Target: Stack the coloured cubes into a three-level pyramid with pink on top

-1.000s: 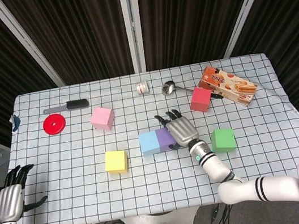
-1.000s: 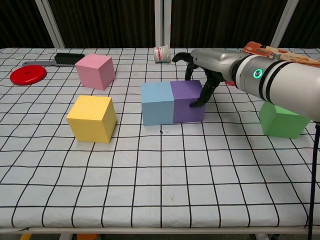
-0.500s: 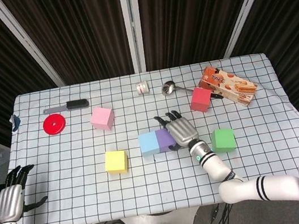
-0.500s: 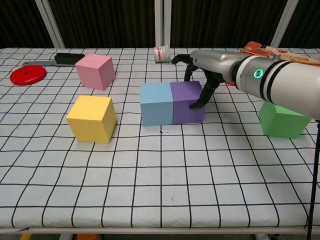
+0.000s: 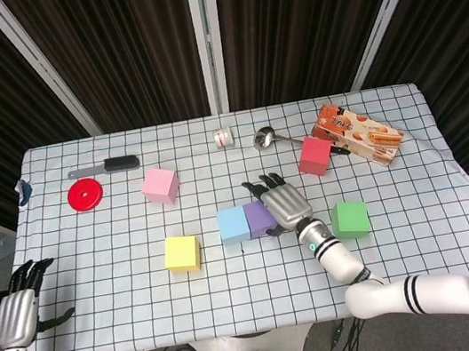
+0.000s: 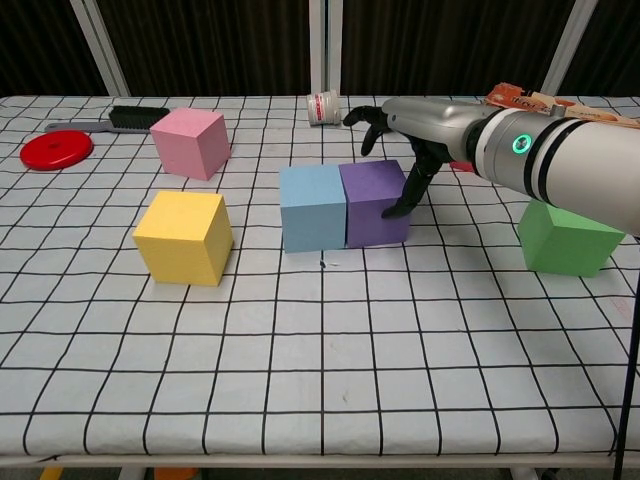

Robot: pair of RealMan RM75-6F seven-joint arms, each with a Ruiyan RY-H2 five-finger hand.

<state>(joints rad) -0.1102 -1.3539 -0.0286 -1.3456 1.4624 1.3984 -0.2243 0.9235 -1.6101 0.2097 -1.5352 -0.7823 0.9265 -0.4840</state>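
Foam, judging by the matte faces and softly rounded edges, appears to be the material of the cubes: probably light, slightly yielding, with enough surface friction to resist slipping, so a grasp across two opposite vertical faces near mid-height should hold without crushing.

Nearest, at the lower left of the head view, the left hand (image 5: 16, 313) hangs off the desk (image 5: 132, 314) edge, fingers apart, holding nothing. The yellow cube (image 6: 184, 237) stands alone at centre left of the chest view, well apart from the others.

At centre, the blue cube (image 6: 312, 206) and purple cube (image 6: 374, 201) sit side by side, touching, forming part of a base row. The right hand (image 6: 402, 135) reaches over the purple cube, its thumb at the cube's near face and its other fingers spread beyond the far side; it has opened to let go of the cube. The green cube (image 6: 564, 238) lies at the right, apart from the row, and is judged the likeliest third base block.

Farther back, the pink cube (image 6: 190, 142) stands at upper left, all sides free for a grasp. The red cube (image 5: 314, 155) rests at upper right of the head view, just beside a snack box (image 5: 357, 133).
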